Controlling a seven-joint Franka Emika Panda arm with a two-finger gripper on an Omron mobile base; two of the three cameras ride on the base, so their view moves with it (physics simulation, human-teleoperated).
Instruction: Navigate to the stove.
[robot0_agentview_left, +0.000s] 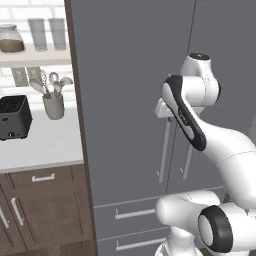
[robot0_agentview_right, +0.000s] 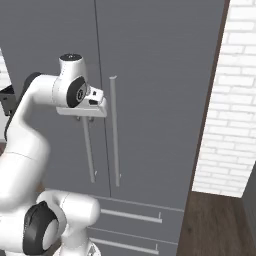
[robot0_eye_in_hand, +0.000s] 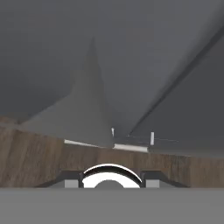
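Facing a tall grey fridge (robot0_agentview_left: 135, 100), the white arm folds in front of its double doors, with the gripper (robot0_agentview_right: 85, 119) tucked beneath the wrist and close to the long vertical door handles (robot0_agentview_right: 114, 130). Its fingers stand wide apart, as can be told from the hand view. The left base view takes in a white counter (robot0_agentview_left: 45, 147) left of the fridge, carrying a black toaster (robot0_agentview_left: 14, 117) and a grey cup of utensils (robot0_agentview_left: 53, 102), with a jar (robot0_agentview_left: 11, 40) and two glasses (robot0_agentview_left: 47, 33) on a shelf above and brown cabinets (robot0_agentview_left: 42, 210) below. The right base view instead catches a white brick wall (robot0_agentview_right: 232, 100) and a strip of wooden floor (robot0_agentview_right: 215, 225) right of the fridge. Looking downward, the hand view meets grey door panels and wooden floor (robot0_eye_in_hand: 39, 162). The stove lies somewhere outside these pictures.
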